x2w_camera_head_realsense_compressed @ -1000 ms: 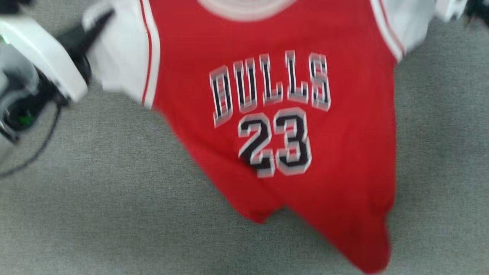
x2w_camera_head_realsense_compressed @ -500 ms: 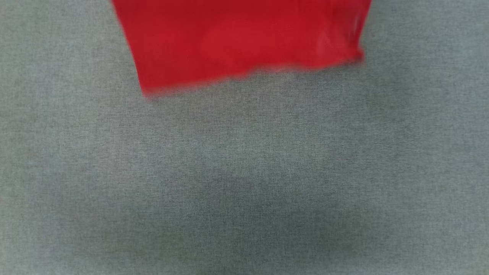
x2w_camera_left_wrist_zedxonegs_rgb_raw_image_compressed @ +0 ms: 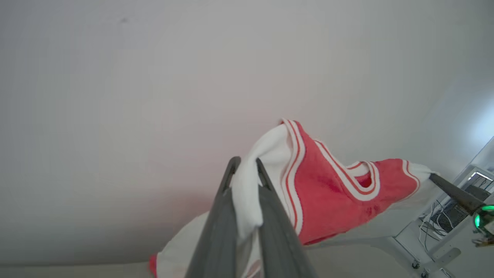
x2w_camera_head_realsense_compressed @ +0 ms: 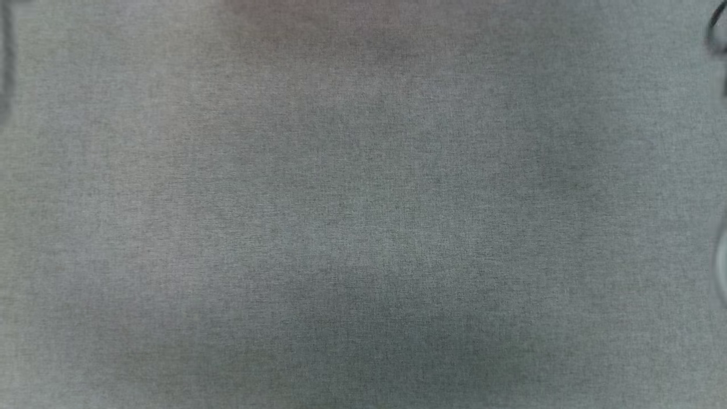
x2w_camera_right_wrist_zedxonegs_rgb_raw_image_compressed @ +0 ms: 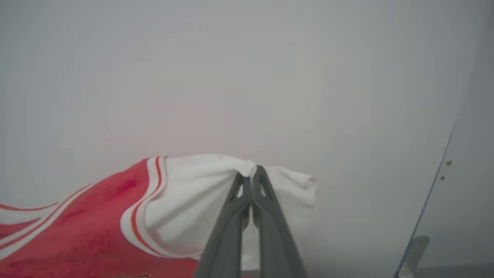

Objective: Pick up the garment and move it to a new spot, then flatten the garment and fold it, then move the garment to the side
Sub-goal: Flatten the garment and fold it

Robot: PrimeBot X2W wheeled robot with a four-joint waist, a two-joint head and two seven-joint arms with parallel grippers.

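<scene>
The left gripper (x2w_camera_left_wrist_zedxonegs_rgb_raw_image_compressed: 246, 162) has its two dark fingers drawn narrow, clamped on a bunch of white sleeve cloth that bulges out between them and over the tips. The right gripper (x2w_camera_right_wrist_zedxonegs_rgb_raw_image_compressed: 251, 173) is pinched almost closed, its tips nipping a fold at the top edge of the other white sleeve (x2w_camera_right_wrist_zedxonegs_rgb_raw_image_compressed: 200, 200). Between the two grips the garment (x2w_camera_left_wrist_zedxonegs_rgb_raw_image_compressed: 328, 193) is held up in the air, its red body sagging from sleeve to sleeve. The striped collar (x2w_camera_left_wrist_zedxonegs_rgb_raw_image_compressed: 364, 181) gapes open at its upper edge, and red-and-white trim runs along each sleeve seam. In the left wrist view the far sleeve stretches out to a dark finger at the right, next to a green light (x2w_camera_left_wrist_zedxonegs_rgb_raw_image_compressed: 482, 216). Below that finger stands a white frame (x2w_camera_left_wrist_zedxonegs_rgb_raw_image_compressed: 401, 241) with loose cables (x2w_camera_left_wrist_zedxonegs_rgb_raw_image_compressed: 444, 216) beside it. Behind and above the cloth in both wrist views there is a plain pale wall (x2w_camera_right_wrist_zedxonegs_rgb_raw_image_compressed: 247, 77). The head view looks down on a grey woven surface (x2w_camera_head_realsense_compressed: 363, 227), with a faint reddish tinge at its top edge and blurred dark curves at its right edge.
</scene>
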